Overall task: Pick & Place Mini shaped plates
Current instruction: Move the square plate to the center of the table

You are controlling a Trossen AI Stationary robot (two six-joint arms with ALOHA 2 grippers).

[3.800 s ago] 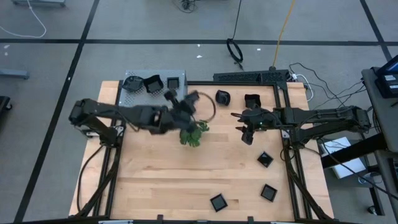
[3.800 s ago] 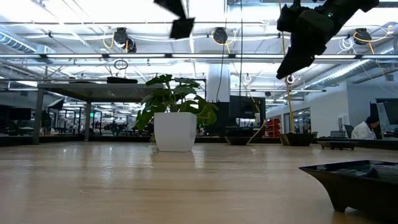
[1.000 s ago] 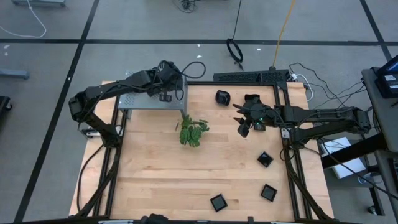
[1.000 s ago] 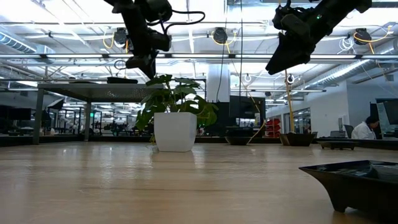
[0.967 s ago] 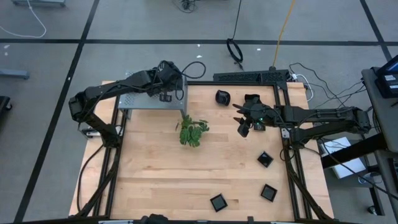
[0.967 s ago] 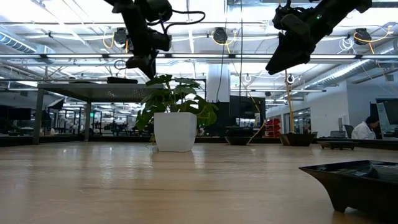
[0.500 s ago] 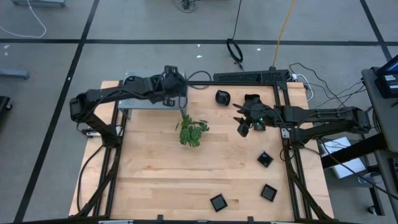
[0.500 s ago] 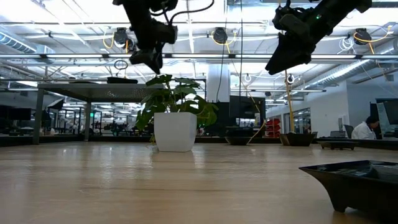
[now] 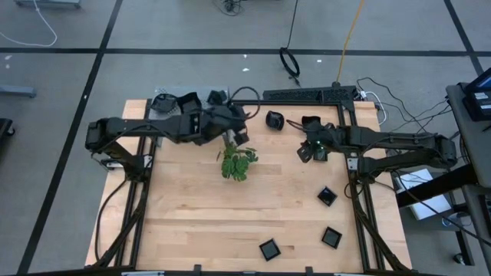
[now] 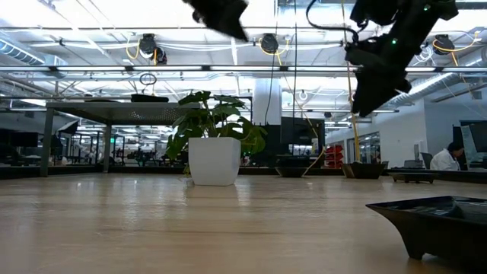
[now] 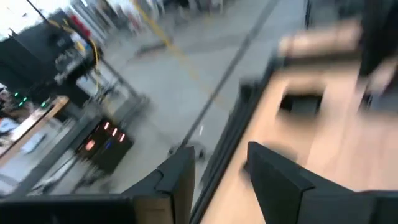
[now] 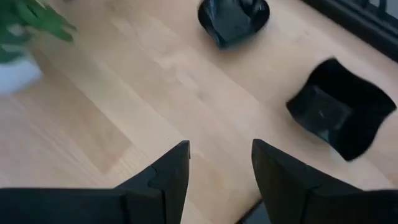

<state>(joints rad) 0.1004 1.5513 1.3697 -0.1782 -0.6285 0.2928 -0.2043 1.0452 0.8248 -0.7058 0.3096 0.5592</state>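
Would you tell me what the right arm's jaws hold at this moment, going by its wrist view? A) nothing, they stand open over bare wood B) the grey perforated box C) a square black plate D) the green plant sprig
A: in the right wrist view the right gripper has its jaws apart with only the wooden table between them; two mini shaped plates lie beyond, untouched.

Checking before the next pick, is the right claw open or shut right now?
Open. In the right wrist view the right claw shows bare table between its two fingers, nothing held.
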